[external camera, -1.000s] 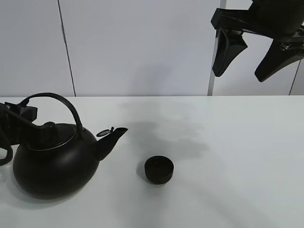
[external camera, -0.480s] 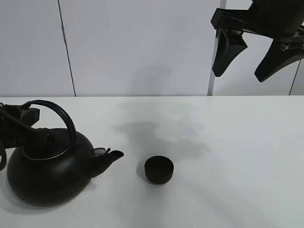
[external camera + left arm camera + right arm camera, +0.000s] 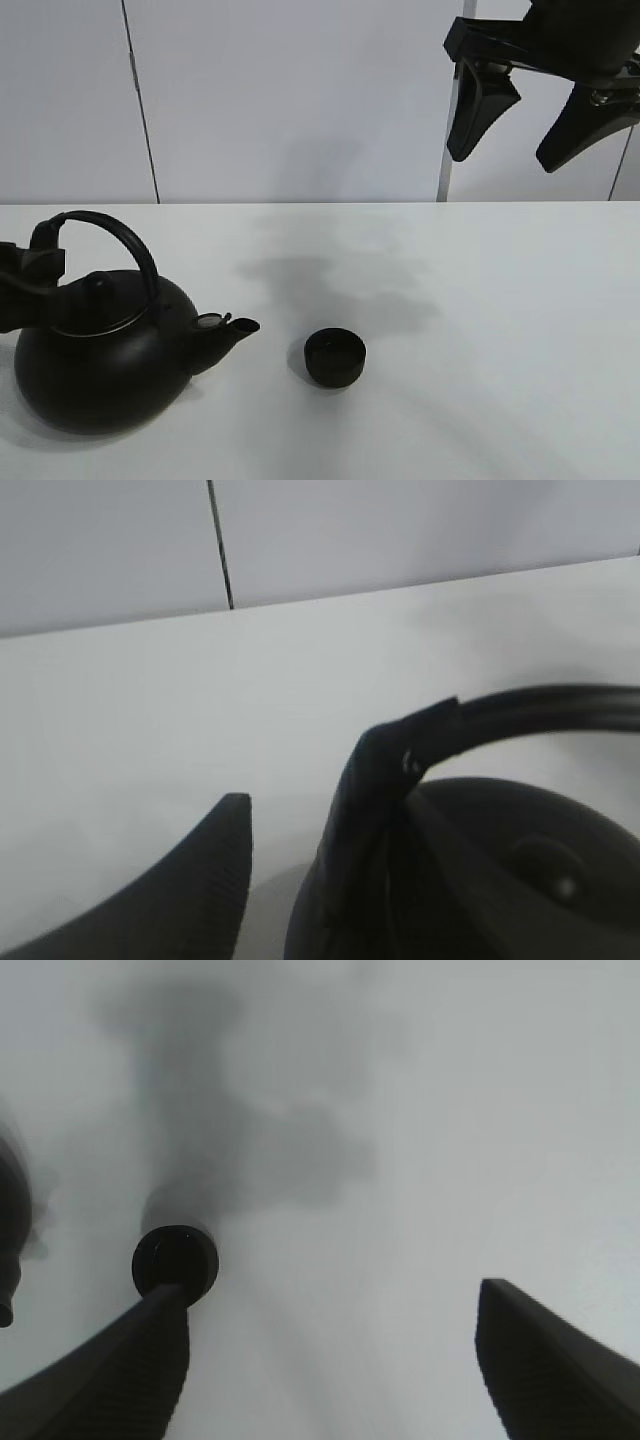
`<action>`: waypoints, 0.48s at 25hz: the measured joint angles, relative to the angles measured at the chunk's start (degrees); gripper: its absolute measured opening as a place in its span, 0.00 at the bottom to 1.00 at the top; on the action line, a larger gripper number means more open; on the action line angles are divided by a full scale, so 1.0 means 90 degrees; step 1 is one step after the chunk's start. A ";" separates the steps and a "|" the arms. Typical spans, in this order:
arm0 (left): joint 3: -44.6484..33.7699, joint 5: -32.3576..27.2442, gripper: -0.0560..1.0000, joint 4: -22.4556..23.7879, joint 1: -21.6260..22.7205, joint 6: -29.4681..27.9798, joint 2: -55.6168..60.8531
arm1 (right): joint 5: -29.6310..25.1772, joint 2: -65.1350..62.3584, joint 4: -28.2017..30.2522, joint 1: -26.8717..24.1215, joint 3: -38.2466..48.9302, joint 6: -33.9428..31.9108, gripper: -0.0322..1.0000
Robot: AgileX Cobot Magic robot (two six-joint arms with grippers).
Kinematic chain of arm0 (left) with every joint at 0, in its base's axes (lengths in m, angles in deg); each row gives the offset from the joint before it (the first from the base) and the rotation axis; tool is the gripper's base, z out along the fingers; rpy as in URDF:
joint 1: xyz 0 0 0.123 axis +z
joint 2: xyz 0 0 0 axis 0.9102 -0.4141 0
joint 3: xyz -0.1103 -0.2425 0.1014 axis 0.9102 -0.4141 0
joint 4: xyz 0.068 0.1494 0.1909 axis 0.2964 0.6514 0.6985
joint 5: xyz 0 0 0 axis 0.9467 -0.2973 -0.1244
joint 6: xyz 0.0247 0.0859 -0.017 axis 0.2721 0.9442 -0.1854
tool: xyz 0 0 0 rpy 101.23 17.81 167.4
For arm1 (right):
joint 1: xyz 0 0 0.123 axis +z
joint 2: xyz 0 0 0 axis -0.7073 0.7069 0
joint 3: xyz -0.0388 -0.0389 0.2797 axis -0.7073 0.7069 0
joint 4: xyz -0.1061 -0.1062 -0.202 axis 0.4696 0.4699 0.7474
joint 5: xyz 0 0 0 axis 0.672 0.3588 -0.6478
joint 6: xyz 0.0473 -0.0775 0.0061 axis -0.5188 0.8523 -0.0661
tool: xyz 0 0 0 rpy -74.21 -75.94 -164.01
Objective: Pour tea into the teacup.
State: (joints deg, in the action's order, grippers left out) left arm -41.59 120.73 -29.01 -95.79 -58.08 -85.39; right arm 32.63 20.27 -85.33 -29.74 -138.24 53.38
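Note:
The small black teacup stands on the white table, near the centre, and also shows as the teacup just past one right finger. A big black kettle rests upright at the left, its spout pointing at the cup from a short gap away. My left gripper is at the left end of the arched handle. Its jaws stand apart in the left wrist view, left gripper, with the handle lying against one finger. My right gripper hangs open high at the upper right, holding nothing.
A grey panelled wall runs behind the table. The table's right half lies bare under the raised right gripper. The kettle's edge shows at the border of the right wrist view.
The kettle came down from a lifted, tilted pose and settled level on the table, slightly further left. The left jaws spread apart off the handle. The right arm stayed still.

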 joint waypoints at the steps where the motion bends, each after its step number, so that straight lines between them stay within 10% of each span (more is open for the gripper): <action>1: -0.0082 0.0000 0.37 0.0006 0.0000 -0.0120 0.0000 | 0.0000 0.0000 0.0000 0.0000 0.0000 0.0000 0.56; 12: -0.0426 0.0014 0.50 0.0751 0.0008 -0.1480 0.0372 | 0.0000 0.0000 0.0000 0.0000 0.0000 0.0000 0.56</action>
State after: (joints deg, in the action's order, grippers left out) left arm -45.42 120.85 -22.26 -95.72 -71.40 -82.05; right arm 32.63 20.27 -85.33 -29.74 -138.24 53.38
